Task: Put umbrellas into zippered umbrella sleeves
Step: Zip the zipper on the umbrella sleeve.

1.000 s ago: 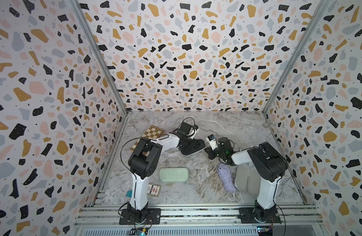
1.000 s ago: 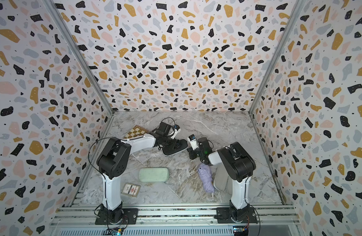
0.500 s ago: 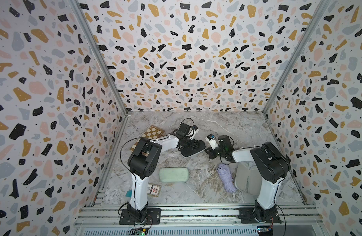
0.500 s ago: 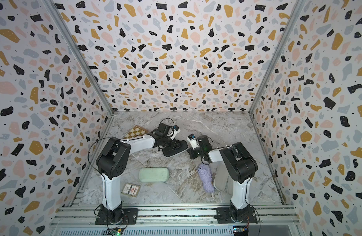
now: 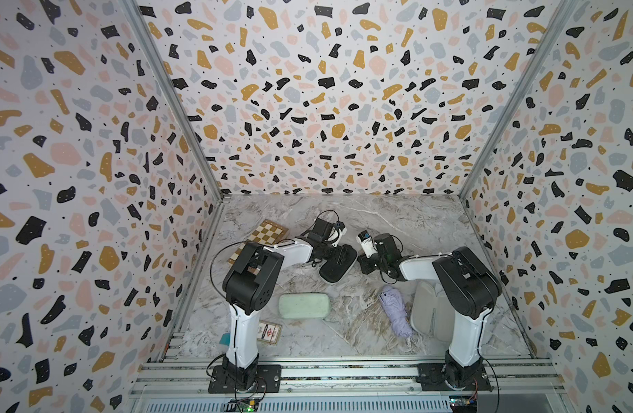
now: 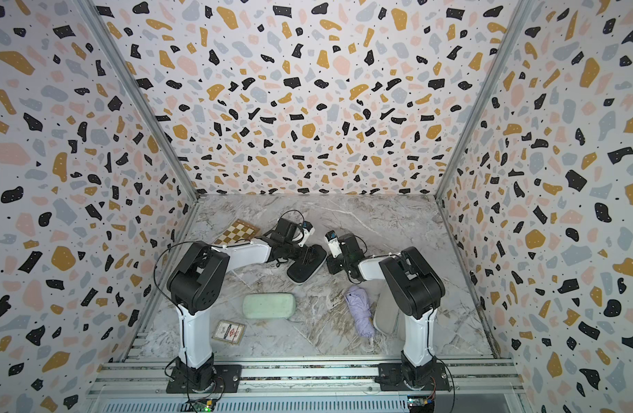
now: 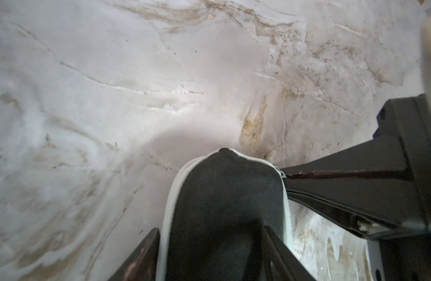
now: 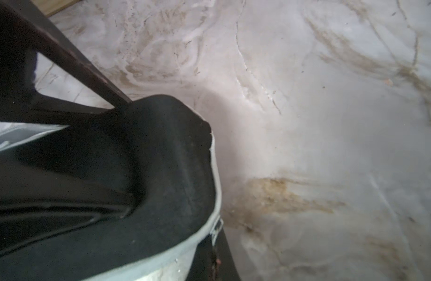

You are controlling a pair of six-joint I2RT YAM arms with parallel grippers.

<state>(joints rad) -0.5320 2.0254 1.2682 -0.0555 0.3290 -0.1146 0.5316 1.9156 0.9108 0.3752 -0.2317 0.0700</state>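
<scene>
The black zippered sleeve [image 5: 333, 276] lies mid-way along the worktop [image 5: 408, 221], straddled by the left hand [image 5: 340, 254], grip impossible to tell, while the right hand [image 5: 362, 264], fingers pressed together, meets its zip edge.

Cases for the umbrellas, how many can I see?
3. A mint case lies near the front, a black case sits mid-table, and an open grey-lined case lies beside the lilac umbrella, partly behind the right arm. No others show; the arms could hide some.
</scene>
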